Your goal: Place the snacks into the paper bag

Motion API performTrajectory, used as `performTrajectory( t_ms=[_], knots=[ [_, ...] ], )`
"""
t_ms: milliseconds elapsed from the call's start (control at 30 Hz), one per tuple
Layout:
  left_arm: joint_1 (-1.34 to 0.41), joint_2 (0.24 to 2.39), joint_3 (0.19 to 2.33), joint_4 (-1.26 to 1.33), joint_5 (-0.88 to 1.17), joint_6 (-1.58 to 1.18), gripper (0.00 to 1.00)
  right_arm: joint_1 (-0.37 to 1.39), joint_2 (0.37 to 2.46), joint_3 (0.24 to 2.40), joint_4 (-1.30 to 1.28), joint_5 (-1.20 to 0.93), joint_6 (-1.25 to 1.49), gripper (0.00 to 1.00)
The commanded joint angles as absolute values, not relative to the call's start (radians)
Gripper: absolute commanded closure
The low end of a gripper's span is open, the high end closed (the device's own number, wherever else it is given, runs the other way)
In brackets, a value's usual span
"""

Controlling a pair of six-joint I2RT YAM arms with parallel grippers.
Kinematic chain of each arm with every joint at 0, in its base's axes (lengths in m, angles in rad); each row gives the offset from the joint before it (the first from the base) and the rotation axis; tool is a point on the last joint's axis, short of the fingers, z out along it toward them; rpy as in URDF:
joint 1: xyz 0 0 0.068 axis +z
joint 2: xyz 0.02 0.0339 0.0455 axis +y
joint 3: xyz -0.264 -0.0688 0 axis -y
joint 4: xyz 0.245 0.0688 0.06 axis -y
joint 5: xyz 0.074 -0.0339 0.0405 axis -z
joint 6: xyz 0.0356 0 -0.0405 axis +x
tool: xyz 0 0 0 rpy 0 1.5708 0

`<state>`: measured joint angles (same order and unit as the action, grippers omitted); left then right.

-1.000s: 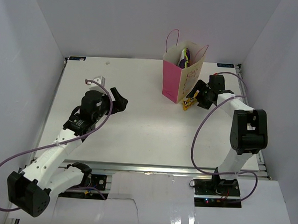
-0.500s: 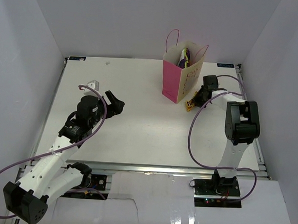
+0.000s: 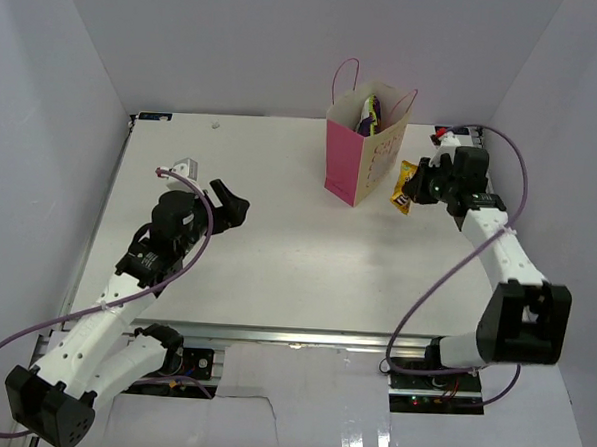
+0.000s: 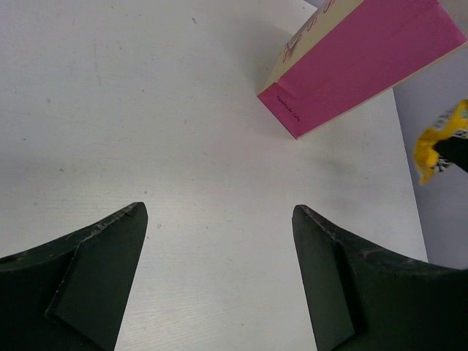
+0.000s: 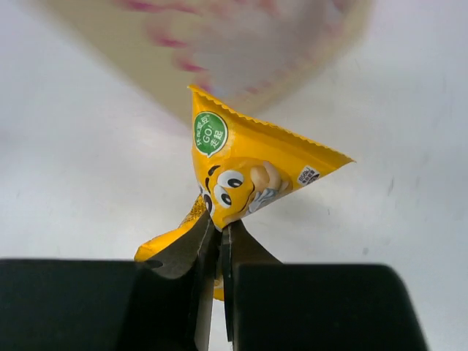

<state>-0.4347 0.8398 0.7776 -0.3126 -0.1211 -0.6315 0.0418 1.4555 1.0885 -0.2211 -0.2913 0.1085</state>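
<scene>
The paper bag (image 3: 365, 147) stands upright at the back middle of the table, cream with a pink side, and purple and yellow snacks (image 3: 370, 111) show in its open top. My right gripper (image 3: 412, 188) is shut on a small yellow snack packet (image 3: 405, 186), held lifted off the table just right of the bag. In the right wrist view the packet (image 5: 245, 172) sticks out from between the closed fingers, with the bag's cream face (image 5: 219, 44) blurred behind it. My left gripper (image 3: 236, 202) stands open over bare table at mid-left, nothing between its fingers (image 4: 95, 270).
White walls close in the table (image 3: 277, 242) on three sides. In the left wrist view the bag's pink side (image 4: 365, 66) lies ahead to the upper right, with the yellow packet (image 4: 439, 142) at the far right edge. Purple cables loop beside both arms.
My right gripper closed on the yellow packet and lifted it off the table, shifting right and back. The left arm drew back a little toward the left, still open.
</scene>
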Motion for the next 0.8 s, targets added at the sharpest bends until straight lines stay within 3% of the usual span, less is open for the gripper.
performTrajectory(
  t_ms=[0,67,167,333,500,633,700,733,767],
  knots=[
    [-0.433,0.828,0.770,-0.255,-0.115,-0.585,0.09,0.058,1.208,1.025,-0.094,-0.753,-0.358,0.92],
    [-0.431,0.839,0.769,-0.242,-0.110,-0.574,0.09,0.075,1.161,1.095,-0.150,-0.898,-0.523,0.89],
    [-0.431,0.856,0.769,-0.213,-0.100,-0.557,0.09,0.162,1.204,1.225,-0.230,-0.862,-0.539,0.91],
    [-0.431,0.880,0.782,-0.196,-0.080,-0.551,0.09,0.307,1.313,1.411,0.012,-0.423,-0.340,0.90],
    [-0.431,0.859,0.762,-0.181,-0.069,-0.578,0.09,0.350,1.532,1.621,0.048,-0.015,-0.022,0.91],
    [-0.431,0.833,0.742,-0.176,-0.061,-0.603,0.09,0.385,1.637,1.706,0.092,0.231,-0.023,0.90],
    [-0.431,0.828,0.738,-0.179,-0.064,-0.604,0.09,0.385,1.667,1.703,0.127,0.255,-0.061,0.82],
    [-0.431,0.822,0.738,-0.183,-0.067,-0.604,0.09,0.387,1.675,1.701,0.133,0.267,-0.075,0.73],
    [-0.431,0.819,0.739,-0.184,-0.069,-0.604,0.09,0.388,1.684,1.700,0.132,0.273,-0.081,0.45]
  ],
)
